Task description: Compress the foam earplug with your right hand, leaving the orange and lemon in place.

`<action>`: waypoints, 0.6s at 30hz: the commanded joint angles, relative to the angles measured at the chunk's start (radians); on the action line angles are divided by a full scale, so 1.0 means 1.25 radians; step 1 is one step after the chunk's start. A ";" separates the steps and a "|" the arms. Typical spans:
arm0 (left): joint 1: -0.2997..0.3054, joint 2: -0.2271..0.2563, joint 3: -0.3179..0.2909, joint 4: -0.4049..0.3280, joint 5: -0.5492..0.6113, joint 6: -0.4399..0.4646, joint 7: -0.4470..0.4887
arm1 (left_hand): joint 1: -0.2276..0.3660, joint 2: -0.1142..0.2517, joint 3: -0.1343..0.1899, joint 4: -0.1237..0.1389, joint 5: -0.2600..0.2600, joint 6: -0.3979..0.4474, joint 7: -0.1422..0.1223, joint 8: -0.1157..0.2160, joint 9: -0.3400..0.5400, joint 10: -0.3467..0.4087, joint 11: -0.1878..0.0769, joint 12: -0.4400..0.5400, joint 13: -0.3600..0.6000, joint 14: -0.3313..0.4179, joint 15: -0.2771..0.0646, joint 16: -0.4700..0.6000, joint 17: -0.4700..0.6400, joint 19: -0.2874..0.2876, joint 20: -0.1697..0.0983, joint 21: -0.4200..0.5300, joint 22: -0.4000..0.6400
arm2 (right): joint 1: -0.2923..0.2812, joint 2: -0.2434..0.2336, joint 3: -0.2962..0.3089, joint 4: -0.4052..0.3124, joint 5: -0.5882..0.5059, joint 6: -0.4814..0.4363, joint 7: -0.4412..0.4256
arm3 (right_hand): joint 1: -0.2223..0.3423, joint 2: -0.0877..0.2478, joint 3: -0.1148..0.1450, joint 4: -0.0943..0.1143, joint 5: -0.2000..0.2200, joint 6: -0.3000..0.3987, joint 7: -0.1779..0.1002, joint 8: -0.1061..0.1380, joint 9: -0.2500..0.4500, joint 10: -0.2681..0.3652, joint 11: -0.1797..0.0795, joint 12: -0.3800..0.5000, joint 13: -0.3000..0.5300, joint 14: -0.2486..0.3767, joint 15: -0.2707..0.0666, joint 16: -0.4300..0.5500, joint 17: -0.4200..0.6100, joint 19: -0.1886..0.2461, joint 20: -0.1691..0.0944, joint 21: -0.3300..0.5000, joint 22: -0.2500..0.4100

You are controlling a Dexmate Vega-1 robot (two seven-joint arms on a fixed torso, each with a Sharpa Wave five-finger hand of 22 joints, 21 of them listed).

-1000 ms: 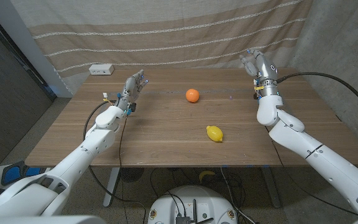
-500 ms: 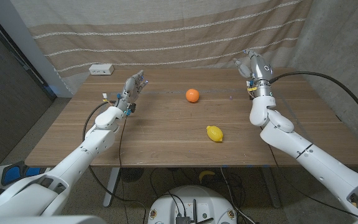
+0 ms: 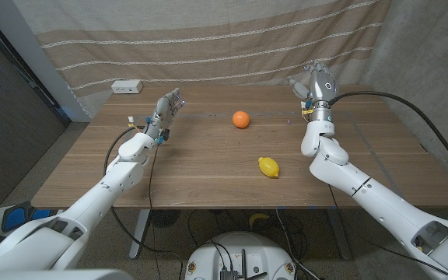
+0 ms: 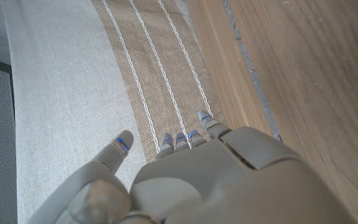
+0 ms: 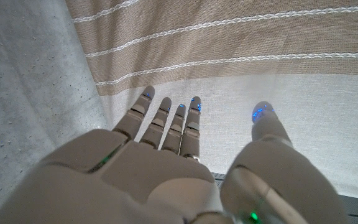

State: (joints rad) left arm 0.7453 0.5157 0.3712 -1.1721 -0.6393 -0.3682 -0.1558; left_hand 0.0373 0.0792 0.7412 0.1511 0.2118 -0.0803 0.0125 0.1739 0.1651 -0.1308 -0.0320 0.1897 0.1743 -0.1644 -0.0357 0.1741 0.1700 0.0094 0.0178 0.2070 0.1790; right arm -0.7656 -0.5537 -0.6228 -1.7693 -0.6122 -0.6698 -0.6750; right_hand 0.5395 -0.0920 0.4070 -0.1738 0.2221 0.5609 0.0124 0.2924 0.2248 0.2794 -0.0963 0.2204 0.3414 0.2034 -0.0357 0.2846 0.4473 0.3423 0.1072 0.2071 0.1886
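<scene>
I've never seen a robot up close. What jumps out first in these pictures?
Two white arms reach over a wooden table, the left hand and the right hand both raised with fingers spread, holding nothing. Between them lie an orange and, nearer the robot, a lemon.

A round orange [image 3: 240, 118] sits mid-counter toward the far side. A yellow lemon [image 3: 268, 166] lies nearer the front edge, a little to its right, well apart.

White arms [image 3: 115, 183], grey hand [image 5: 166, 168], blue-lit fingertips [image 5: 196, 101]
</scene>
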 commanded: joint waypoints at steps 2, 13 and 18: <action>-0.004 -0.001 0.000 0.008 -0.002 -0.005 -0.007 | 0.007 0.083 0.001 -0.007 0.007 -0.002 -0.001 0.004 0.005 -0.002 0.001 0.001 0.002 -0.007 -0.002 0.003 0.001 0.003 0.004 0.001 0.002 | 0.049 0.051 -0.052 0.037 -0.027 -0.140 0.006 | 0.012 -0.007 -0.006 0.001 0.010 0.012 0.002 0.008 0.006 -0.014 0.005 -0.001 0.008 -0.007 -0.020 -0.003 0.004 0.000 0.001 0.003 0.001; -0.005 -0.003 0.000 0.009 -0.004 -0.003 -0.010 | 0.006 0.082 0.001 -0.005 0.007 -0.004 -0.002 0.003 0.005 -0.003 0.001 0.001 0.002 -0.007 -0.002 0.003 0.001 0.003 0.005 0.000 0.002 | 0.088 0.049 -0.094 0.039 -0.004 -0.230 0.076 | 0.089 0.005 0.016 -0.005 0.023 0.016 0.005 0.024 0.022 -0.007 0.009 0.008 0.025 -0.012 -0.021 -0.001 0.009 0.006 0.001 0.005 -0.001; -0.005 -0.003 0.001 0.009 -0.003 -0.005 -0.012 | 0.005 0.081 0.001 -0.005 0.007 -0.004 -0.001 0.003 0.005 -0.003 0.001 0.001 0.002 -0.007 -0.001 0.004 0.001 0.003 0.005 0.000 0.002 | 0.097 0.050 -0.103 0.049 0.008 -0.247 0.078 | 0.102 0.009 0.018 -0.002 0.021 0.041 0.000 0.039 0.028 0.002 0.008 0.013 0.032 -0.011 -0.022 0.002 0.012 0.008 0.001 0.006 -0.001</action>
State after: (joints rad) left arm 0.7401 0.5135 0.3711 -1.1626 -0.6430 -0.3720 -0.1662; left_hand 0.0373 0.0792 0.7369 0.1470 0.2118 -0.0803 0.0125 0.1739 0.1651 -0.1308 -0.0320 0.1897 0.1743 -0.1644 -0.0357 0.1741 0.1701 0.0094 0.0177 0.2070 0.1790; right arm -0.6790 -0.4970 -0.7148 -1.7265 -0.6272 -0.8975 -0.6111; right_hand 0.6462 -0.0806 0.4212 -0.1765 0.2478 0.5953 0.0136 0.3326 0.2535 0.2682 -0.0839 0.2273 0.3745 0.1926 -0.0356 0.2812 0.4570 0.3425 0.1072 0.2072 0.1860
